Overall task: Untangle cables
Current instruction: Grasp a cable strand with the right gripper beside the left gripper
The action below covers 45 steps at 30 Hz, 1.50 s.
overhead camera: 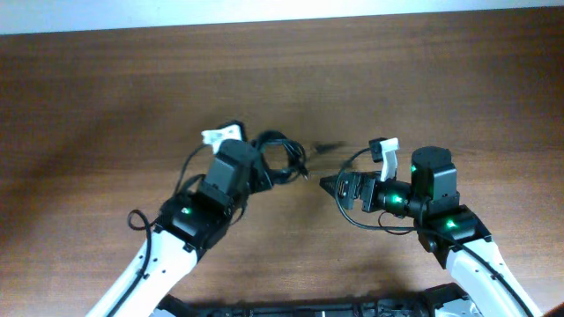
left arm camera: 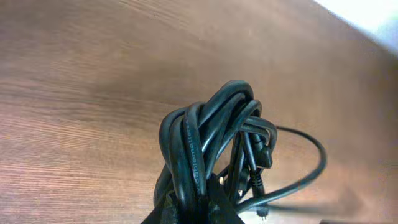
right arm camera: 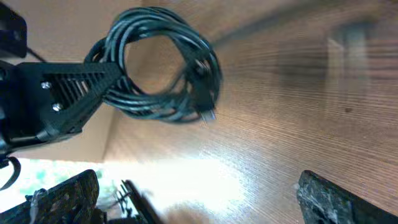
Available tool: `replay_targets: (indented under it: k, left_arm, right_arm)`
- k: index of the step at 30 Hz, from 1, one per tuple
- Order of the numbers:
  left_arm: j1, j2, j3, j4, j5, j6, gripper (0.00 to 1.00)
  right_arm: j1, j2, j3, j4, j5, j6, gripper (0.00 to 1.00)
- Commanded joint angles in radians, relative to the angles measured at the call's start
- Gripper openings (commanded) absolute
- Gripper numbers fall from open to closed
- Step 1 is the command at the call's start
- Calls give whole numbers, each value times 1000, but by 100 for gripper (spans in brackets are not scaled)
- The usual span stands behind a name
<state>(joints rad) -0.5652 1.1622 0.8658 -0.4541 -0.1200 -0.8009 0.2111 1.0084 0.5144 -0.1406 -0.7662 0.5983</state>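
Brown wood-grain desk (overhead camera: pixel 106 88), soft glare across the boards. Mid-desk, the coiled black cables (overhead camera: pixel 280 154) look raised off the wood in the right wrist view. One thin strand (left arm camera: pixel 314 155) loops out low alongside, contact unclear.

Cables (left arm camera: pixel 186 155) black, smooth, slightly glossy rubbery sheath; table (left arm camera: pixel 74 93) matt brown woodgrain.

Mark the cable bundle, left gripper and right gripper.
cable bundle (left arm camera: pixel 186 149), left wrist view, on the thick outer loop.
left gripper (left arm camera: pixel 193 208), left wrist view, between fingertips clamping the bundle.
right gripper (right arm camera: pixel 196 183), right wrist view, mid-gap between open fingers.
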Motion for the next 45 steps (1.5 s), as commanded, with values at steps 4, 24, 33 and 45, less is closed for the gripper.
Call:
replay_targets:
  k: [4,24,33,45]
  left_arm:
    - [122,-24,13,30,248,-237,0]
    - [127,-23,12,-63,434,-103,43]
    - [174,-19,12,-154,551,-74,99]
    - [63,156,12,26,491,-468,14]
  right_arm:
    - [27,80,16,167,31,204,99]
    - [182,253,16,482,55,380,9]
    - [182,253,16,480,37,407,8]
    - [182,255,16,478,132,592,5]
